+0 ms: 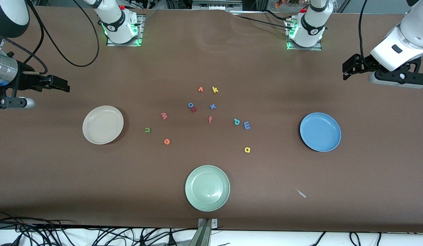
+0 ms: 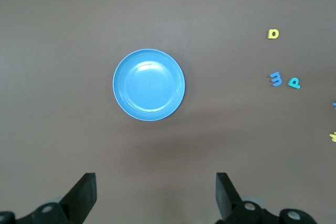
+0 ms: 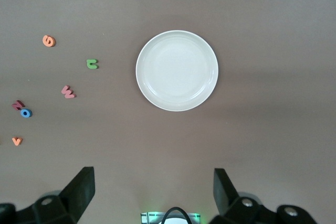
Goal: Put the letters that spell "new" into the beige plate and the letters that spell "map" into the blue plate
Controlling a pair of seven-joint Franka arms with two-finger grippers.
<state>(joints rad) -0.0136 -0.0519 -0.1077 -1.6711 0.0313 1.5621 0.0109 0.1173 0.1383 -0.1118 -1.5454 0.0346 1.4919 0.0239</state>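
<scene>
The beige plate (image 1: 102, 124) lies toward the right arm's end and holds nothing. Near it lie a green n (image 1: 147, 130), an orange e (image 1: 167, 141) and a pinkish w (image 1: 164, 116). The blue plate (image 1: 320, 132) lies toward the left arm's end, also bare. A blue m (image 1: 247, 125), a teal p (image 1: 236, 121) and a yellow a (image 1: 247, 149) rest beside it. My right gripper (image 1: 62, 84) hangs open above the table edge by the beige plate (image 3: 177, 70). My left gripper (image 1: 348, 68) hangs open near the blue plate (image 2: 148, 85). Both are empty.
A pale green plate (image 1: 207, 188) sits nearest the front camera. Spare letters cluster mid-table: yellow k (image 1: 215, 90), orange v (image 1: 200, 89), blue o (image 1: 190, 105), blue x (image 1: 212, 106), orange f (image 1: 210, 119). A small pale scrap (image 1: 301, 193) lies near the front edge.
</scene>
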